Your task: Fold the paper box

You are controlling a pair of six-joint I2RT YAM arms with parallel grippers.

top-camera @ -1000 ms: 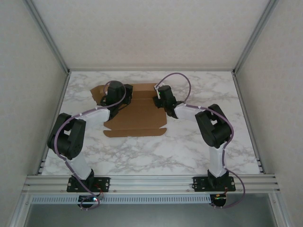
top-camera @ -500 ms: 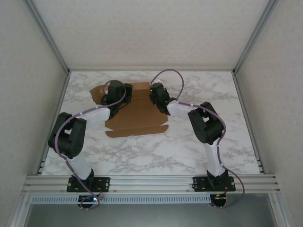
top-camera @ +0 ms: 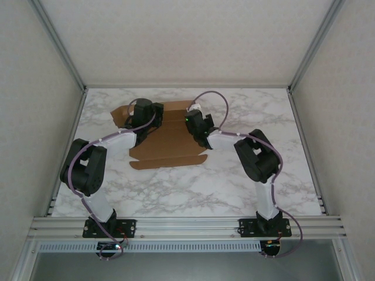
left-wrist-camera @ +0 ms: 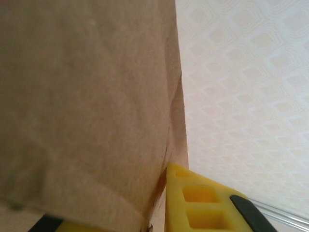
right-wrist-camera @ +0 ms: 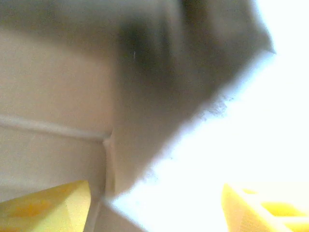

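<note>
Mostly flat, creased paper box (top-camera: 169, 146)

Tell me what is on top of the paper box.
Both grippers are over the far half of the paper box: the left gripper shut on cardboard at far left, the right gripper open near the right edge. The near half is bare. Cardboard beneath them is hidden from above.
</note>
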